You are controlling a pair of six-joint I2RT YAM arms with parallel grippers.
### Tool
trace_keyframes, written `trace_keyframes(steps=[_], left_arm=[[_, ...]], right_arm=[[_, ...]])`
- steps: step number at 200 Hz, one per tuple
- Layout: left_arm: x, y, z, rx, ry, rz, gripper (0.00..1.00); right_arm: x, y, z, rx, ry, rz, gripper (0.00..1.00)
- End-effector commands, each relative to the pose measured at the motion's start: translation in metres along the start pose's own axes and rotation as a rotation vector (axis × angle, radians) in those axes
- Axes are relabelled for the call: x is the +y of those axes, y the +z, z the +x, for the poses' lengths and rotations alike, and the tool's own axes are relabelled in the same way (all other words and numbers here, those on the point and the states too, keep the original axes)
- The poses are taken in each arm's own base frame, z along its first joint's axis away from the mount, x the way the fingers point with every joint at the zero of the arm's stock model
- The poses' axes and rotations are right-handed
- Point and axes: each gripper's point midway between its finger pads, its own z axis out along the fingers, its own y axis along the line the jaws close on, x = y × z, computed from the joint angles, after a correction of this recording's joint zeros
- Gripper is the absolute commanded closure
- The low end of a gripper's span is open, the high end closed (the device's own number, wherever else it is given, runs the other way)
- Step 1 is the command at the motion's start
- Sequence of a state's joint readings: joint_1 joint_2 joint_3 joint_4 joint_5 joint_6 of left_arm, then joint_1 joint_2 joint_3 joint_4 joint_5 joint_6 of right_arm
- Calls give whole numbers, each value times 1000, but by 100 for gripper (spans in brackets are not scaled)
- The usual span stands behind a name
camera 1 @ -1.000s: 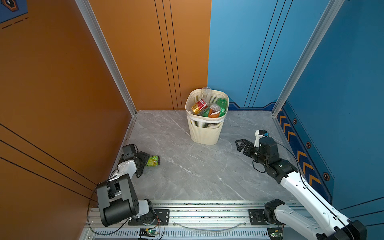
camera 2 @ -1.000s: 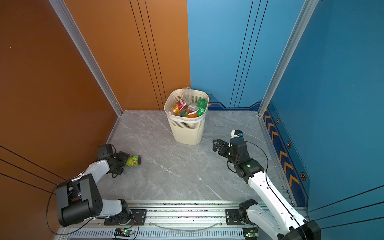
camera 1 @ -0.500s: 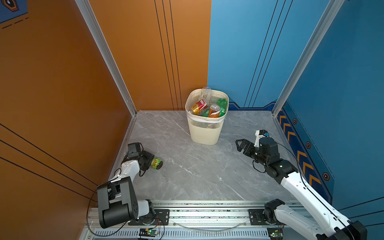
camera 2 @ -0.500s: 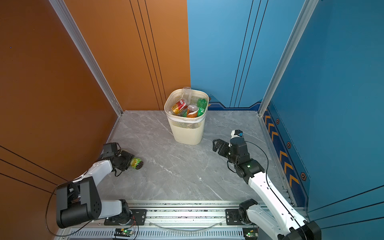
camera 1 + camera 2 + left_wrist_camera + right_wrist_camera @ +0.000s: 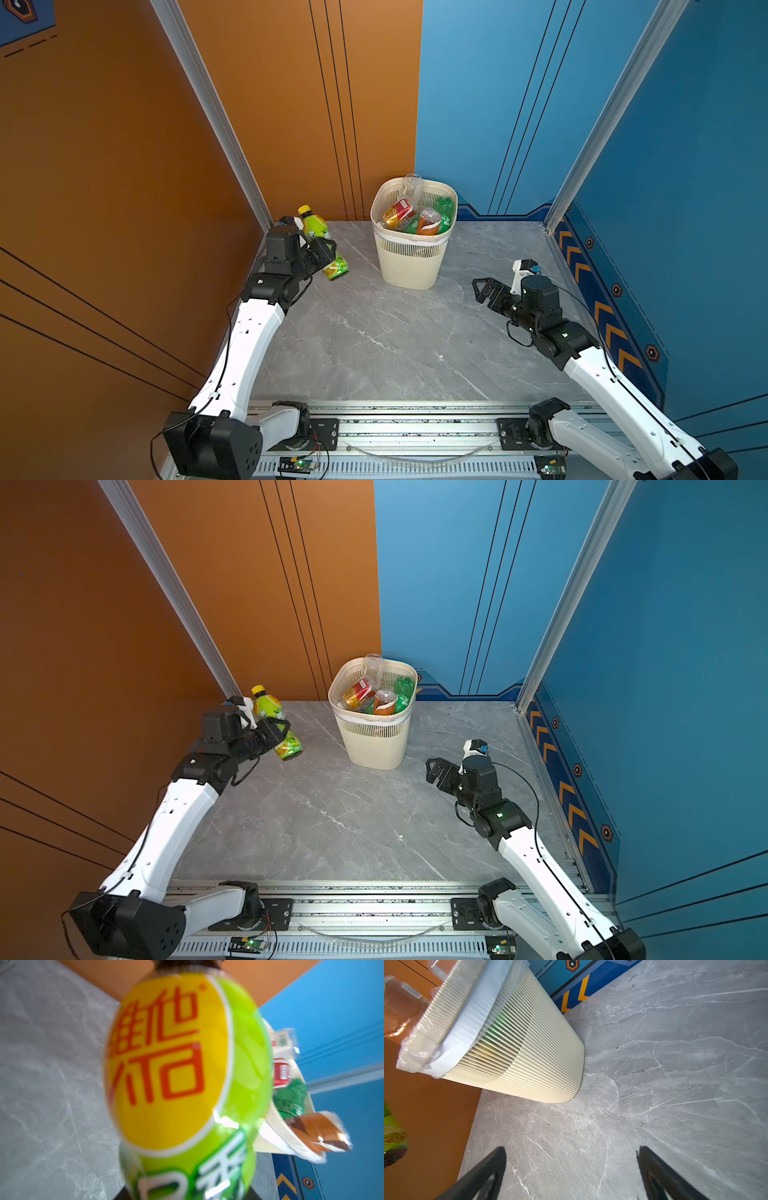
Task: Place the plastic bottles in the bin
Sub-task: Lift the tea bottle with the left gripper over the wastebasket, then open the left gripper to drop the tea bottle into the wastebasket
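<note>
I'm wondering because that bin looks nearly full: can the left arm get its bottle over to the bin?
Probably yes. The left gripper is shut on the bottle, held up beside the bin with nothing between them; the right gripper stands open, well clear.

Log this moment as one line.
left gripper: shut on yellow-green bottle, aloft, short of bin | right gripper: open, empty | bin: piled with bottles

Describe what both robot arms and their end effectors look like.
The left arm and right arm have white rounded shells between black cylindrical joints, with thin black cables looping alongside. The left end effector and right end effector are black; the right's fingers are angular with cut-outs.
</note>
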State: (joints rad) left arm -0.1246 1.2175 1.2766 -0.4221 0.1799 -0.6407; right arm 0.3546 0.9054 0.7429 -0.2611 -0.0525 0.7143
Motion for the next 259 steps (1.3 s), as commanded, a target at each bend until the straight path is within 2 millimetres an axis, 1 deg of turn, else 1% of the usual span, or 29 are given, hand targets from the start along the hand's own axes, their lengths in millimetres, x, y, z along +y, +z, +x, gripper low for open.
trace_keyframes(steps=[1,15,30,42,58,76,82,100,108,123,136,159,167,169,172,173,180,184,185,186,189,199,214,237,259], left_arm=[[-35,-1,-11,19,198,20,55],[-63,-2,-23,9,280,61,55],[-90,1,-34,1,355,99,55],[-109,6,-40,1,406,128,54],[-131,16,-45,-1,448,160,54],[-148,34,-46,16,476,195,54],[-157,37,-50,10,481,210,54],[-166,57,-49,40,480,221,54],[-167,70,-47,58,476,223,54],[-170,88,-43,83,465,230,54],[-170,100,-41,96,456,230,54],[-168,115,-39,111,439,225,54],[-167,119,-38,118,432,218,51],[-165,120,-38,122,429,211,49],[-164,121,-37,126,428,207,43],[-164,121,-37,126,427,207,42],[-163,122,-36,134,424,204,22],[-162,122,-36,136,422,200,5],[-162,122,-35,137,422,199,1],[-162,122,-35,136,422,199,0],[-162,122,-36,135,421,198,2],[-162,120,-37,129,421,192,2],[-165,112,-41,113,418,193,2],[-174,91,-51,68,445,197,2],[-179,66,-59,22,470,185,2]], right_arm=[[-3,-6,0,-10,6,11,0],[-4,-8,-1,-13,4,15,0],[-4,-10,-1,-17,4,18,0],[-4,-11,-1,-16,4,21,0],[-5,-12,0,-17,6,22,0],[-6,-13,0,-15,5,24,0],[-6,-13,0,-14,5,24,0],[-7,-13,0,-12,6,29,0],[-7,-13,1,-10,6,32,0],[-7,-14,0,-15,5,32,0],[-8,-16,0,-14,2,38,0],[-10,-16,0,-16,-4,44,0],[-10,-16,0,-15,-3,46,0],[-10,-16,0,-15,-4,48,0],[-11,-16,0,-14,-4,49,0],[-10,-16,0,-15,-5,46,0],[-10,-16,0,-16,-4,46,0],[-10,-15,0,-16,-4,47,0],[-10,-15,0,-16,-5,47,0],[-10,-15,0,-16,-5,47,0],[-10,-15,0,-16,-5,48,0],[-10,-15,0,-14,-3,47,0],[-9,-14,-1,-17,-6,41,0],[-7,-14,-3,-17,-7,41,0],[-7,-14,-5,-22,-16,46,0]])
